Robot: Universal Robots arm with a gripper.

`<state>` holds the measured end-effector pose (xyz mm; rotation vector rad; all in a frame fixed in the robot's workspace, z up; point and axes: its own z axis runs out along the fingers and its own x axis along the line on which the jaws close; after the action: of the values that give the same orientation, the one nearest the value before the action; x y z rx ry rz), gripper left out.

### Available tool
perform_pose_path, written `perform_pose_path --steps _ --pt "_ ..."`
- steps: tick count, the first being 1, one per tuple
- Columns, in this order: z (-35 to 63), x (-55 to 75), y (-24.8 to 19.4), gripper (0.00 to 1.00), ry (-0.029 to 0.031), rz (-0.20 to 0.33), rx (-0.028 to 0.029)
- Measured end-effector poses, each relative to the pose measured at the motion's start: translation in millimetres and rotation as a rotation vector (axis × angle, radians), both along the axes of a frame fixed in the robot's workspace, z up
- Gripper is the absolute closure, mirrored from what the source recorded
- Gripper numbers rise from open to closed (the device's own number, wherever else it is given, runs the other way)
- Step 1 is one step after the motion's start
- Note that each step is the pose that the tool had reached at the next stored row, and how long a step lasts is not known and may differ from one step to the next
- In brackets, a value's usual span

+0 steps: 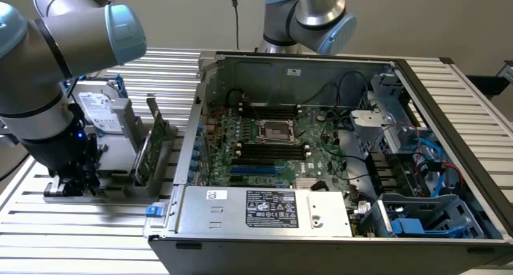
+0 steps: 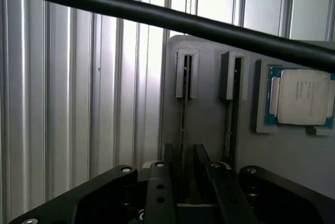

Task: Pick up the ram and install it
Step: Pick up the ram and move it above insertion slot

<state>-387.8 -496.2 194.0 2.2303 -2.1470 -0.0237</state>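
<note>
The ram (image 2: 183, 114) is a thin stick seen edge-on, standing upright in the left slot of a grey holder (image 2: 207, 124). My gripper (image 2: 185, 153) is lowered over it, open, with one finger on each side and a narrow gap to each. In the exterior view my gripper (image 1: 72, 182) hangs at the holder's (image 1: 120, 188) near end, on the exterior view's left. The motherboard's black ram slots (image 1: 273, 150) lie inside the open computer case (image 1: 240, 212).
A second stick (image 2: 234, 109) stands in the neighbouring slot, and a processor chip (image 2: 302, 97) rests in a recess beside it. A hard drive (image 1: 100, 113) and a broader green card (image 1: 150, 146) stand in the holder. A black cable (image 2: 157, 14) crosses the wrist view. A second arm (image 1: 309, 17) stands behind the case.
</note>
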Motion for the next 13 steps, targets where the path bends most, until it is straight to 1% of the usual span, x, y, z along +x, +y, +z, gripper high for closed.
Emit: perform_pose_path --steps 8,9,10,11,12,13 --pt "-0.1 0.0 0.1 0.7 -0.0001 0.0 0.0001" --pt "-0.1 0.0 0.0 0.72 -0.0002 0.0 0.0001" --pt "-0.1 0.0 0.0 0.78 -0.0001 0.0 0.0001" --pt "-0.1 0.0 0.0 0.78 -0.0002 0.0 0.0" --pt "-0.1 0.0 0.0 0.85 -0.0001 0.0 0.0" --pt "-0.1 0.0 0.1 0.86 -0.0001 0.0 0.0001"
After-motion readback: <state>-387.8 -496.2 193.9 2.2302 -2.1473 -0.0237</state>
